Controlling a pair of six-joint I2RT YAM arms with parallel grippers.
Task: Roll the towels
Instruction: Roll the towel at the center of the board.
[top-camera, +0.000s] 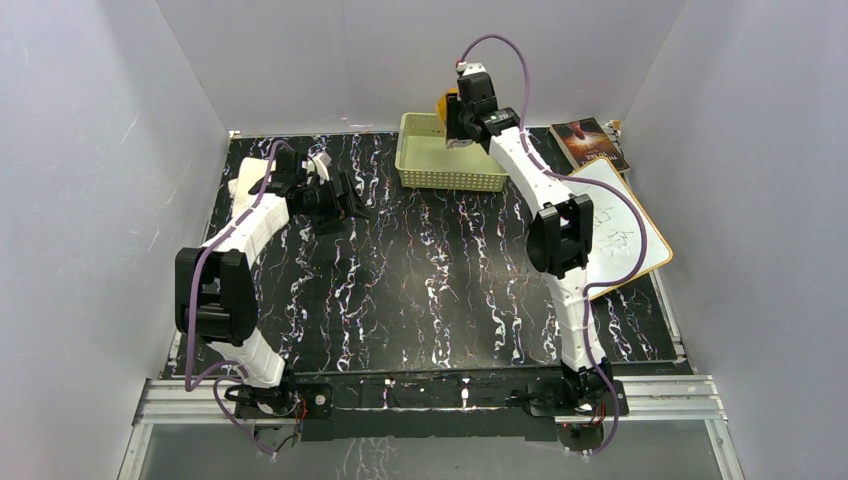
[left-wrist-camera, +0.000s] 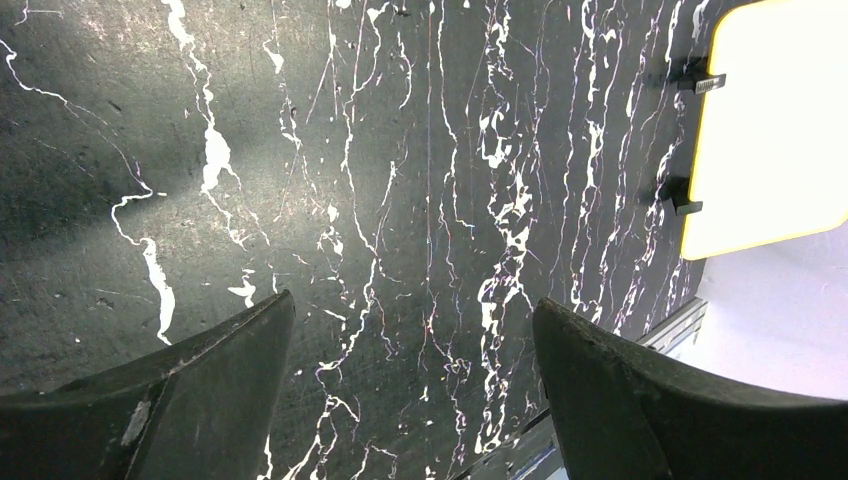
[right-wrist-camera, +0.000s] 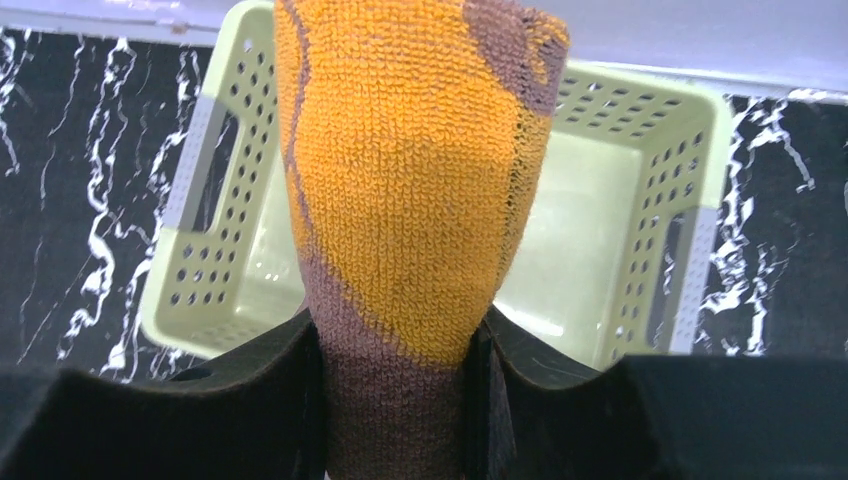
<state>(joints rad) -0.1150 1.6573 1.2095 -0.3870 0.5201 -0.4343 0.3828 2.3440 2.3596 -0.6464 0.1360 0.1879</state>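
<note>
— About the right gripper (right-wrist-camera: 400, 338)?
— Squeezed tight on the mustard-yellow and brown fuzzy cloth towel (right-wrist-camera: 410, 180). Bundled like a fat roll, poking up between the black fingers (right-wrist-camera: 250, 400). Hanging above the pale green plastic basket with little holes (right-wrist-camera: 205, 190), up at twelve o'clock on the black marble-look table (top-camera: 440, 290).
— And the left gripper (left-wrist-camera: 412, 305)?
— Spread wide apart, nothing in between (just table down below). Over at ten o'clock, close to the long cream-white soft towel (top-camera: 238, 190), only partly in sight.
— Anything else?
— At two o'clock, a flat white board with an orange rim (top-camera: 625, 235), lying at an angle. At one o'clock, a dark book (top-camera: 590, 142).
</note>
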